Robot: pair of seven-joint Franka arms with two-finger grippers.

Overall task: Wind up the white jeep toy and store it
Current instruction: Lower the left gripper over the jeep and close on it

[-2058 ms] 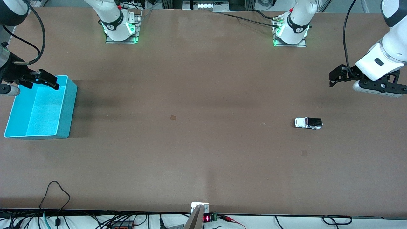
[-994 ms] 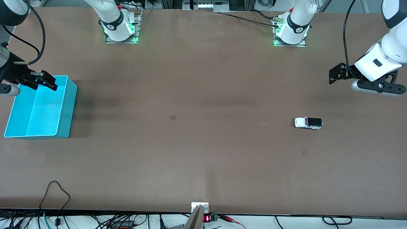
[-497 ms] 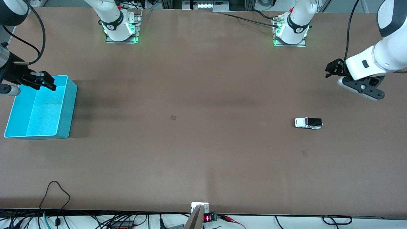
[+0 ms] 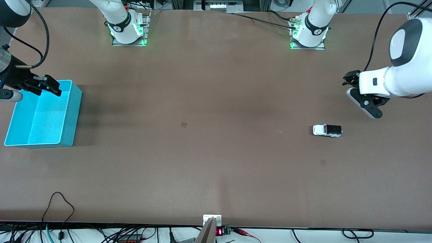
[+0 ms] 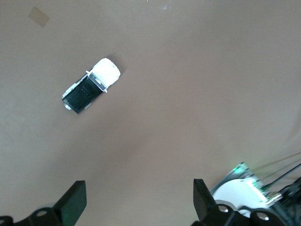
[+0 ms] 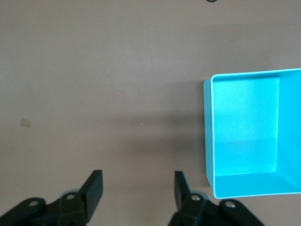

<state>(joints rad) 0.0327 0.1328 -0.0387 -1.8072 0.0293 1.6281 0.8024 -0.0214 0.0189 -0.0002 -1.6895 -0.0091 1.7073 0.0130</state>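
White and tiny, the toy jeep (image 4: 327, 130) sits flat on the brown table (image 4: 216, 152), all by itself, a long way from the blue bin (image 4: 42, 113) and toward the left arm's end of the table. Nothing is touching it.

The left gripper (image 4: 366, 104) is up in the air, over the table near the jeep, with its fingers (image 5: 73, 205) spread wide and nothing in them. The right gripper (image 4: 45, 86) hangs over the edge of the blue bin. It waits there, holding nothing, with its fingers (image 6: 94, 188) apart.

What could go wrong? I think the jeep is so small, and on wheels, that a finger bumping it could make it roll away. If the fingers close the wrong way across it, they might slip off the ends.

The jeep lies long-ways along the table, from one arm's end to the other. Its white nose points toward the blue bin, and its black top is at the end away from the bin.
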